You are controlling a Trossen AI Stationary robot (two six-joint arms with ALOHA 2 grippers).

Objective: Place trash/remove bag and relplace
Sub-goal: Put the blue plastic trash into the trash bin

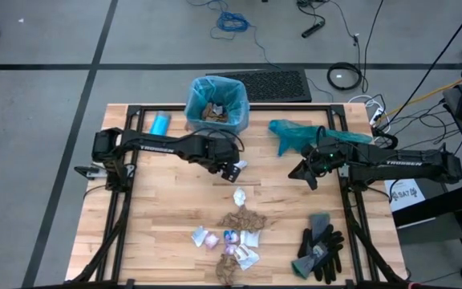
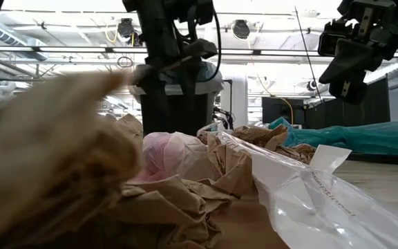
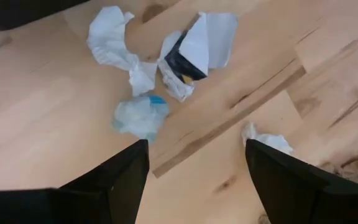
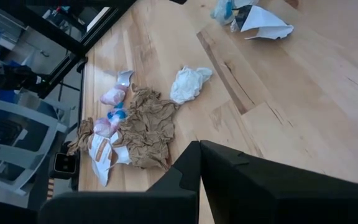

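The trash lies loose on the wooden table: a white wad [image 1: 240,195], crumpled brown paper [image 1: 243,218] and several wrappers [image 1: 227,241] toward the near edge. The pale blue bag [image 1: 216,104] lines a bin at the far edge, with brown paper inside. My left gripper [image 3: 194,168] hovers open, pointing steeply down over the bare wood near small scraps: a pale blue wad [image 3: 140,117], a white-and-black wrapper [image 3: 194,53] and a white wad [image 3: 266,140]. It touches none of them. My right gripper [image 4: 199,155] waits shut above the table's right side [image 1: 305,172].
A teal-green plastic bag [image 1: 295,132] lies at the far right, just beyond my right gripper. Black-and-grey gloves [image 1: 321,247] rest near the right front corner. A light-blue bottle [image 1: 160,123] lies left of the bin. Bare wood shows on the table's left half.
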